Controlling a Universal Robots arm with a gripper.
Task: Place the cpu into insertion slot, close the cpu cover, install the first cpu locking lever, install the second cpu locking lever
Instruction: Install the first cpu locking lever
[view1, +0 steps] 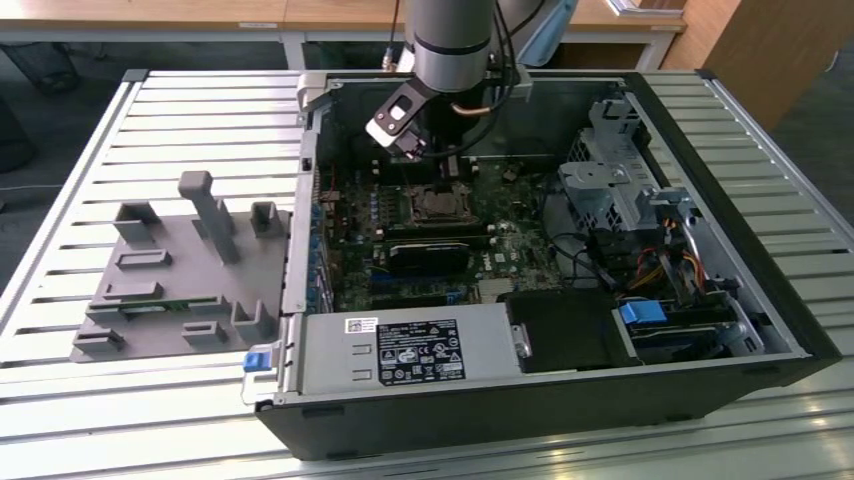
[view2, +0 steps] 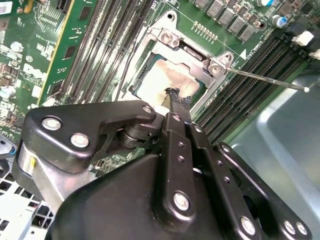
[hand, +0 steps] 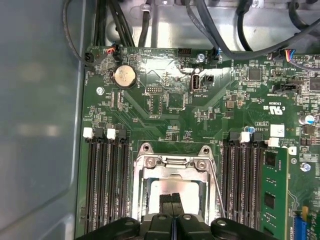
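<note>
Gripper (hand: 172, 198) closed, fingertips pressed together with nothing held, right over the cpu (view2: 157, 82); contact unclear. Cpu lies in the insertion slot (view1: 435, 205); cpu cover (hand: 170, 172) down around it; thin locking lever (view2: 265, 80) sticks out sideways over the motherboard (hand: 175, 100).

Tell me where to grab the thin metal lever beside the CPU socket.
Probably near its free tip: the lever is a thin bare rod running out from the cpu cover corner over the memory slots. Come from above, jaws straddling it.
</note>
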